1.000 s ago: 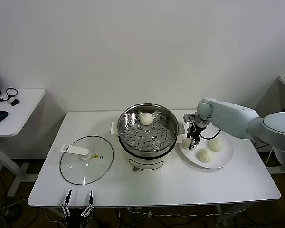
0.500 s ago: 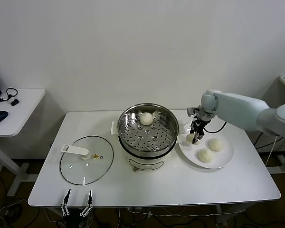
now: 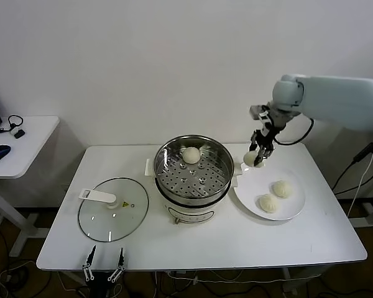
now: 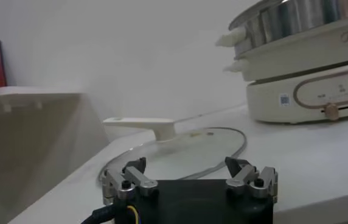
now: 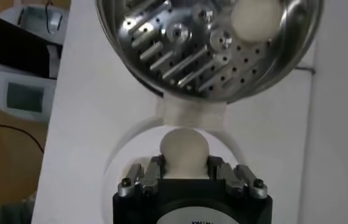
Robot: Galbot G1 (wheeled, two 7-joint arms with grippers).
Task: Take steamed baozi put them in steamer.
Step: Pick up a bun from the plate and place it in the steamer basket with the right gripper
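Observation:
My right gripper [image 3: 256, 156] is shut on a cream-white baozi [image 3: 251, 159] and holds it in the air between the steamer [image 3: 193, 177] and the white plate [image 3: 292, 208]. In the right wrist view the baozi [image 5: 185, 148] sits between the fingers [image 5: 153, 171], above the plate's edge, with the steamer's perforated tray [image 5: 186, 49] ahead. One baozi [image 3: 191, 155] lies at the back of the tray; it also shows in the right wrist view [image 5: 256, 19]. Two baozi [image 3: 281, 189] [image 3: 268, 203] lie on the plate. My left gripper [image 3: 102, 270] is open and parked at the table's front edge.
A round glass lid [image 3: 113, 216] with a white handle lies on the table left of the steamer; it also shows in the left wrist view [image 4: 180, 149]. A side table [image 3: 15, 143] with a mouse stands at the far left.
My right gripper has lifted a baozi off the plate's left edge and risen with it, moving up and slightly back. The left arm has not moved.

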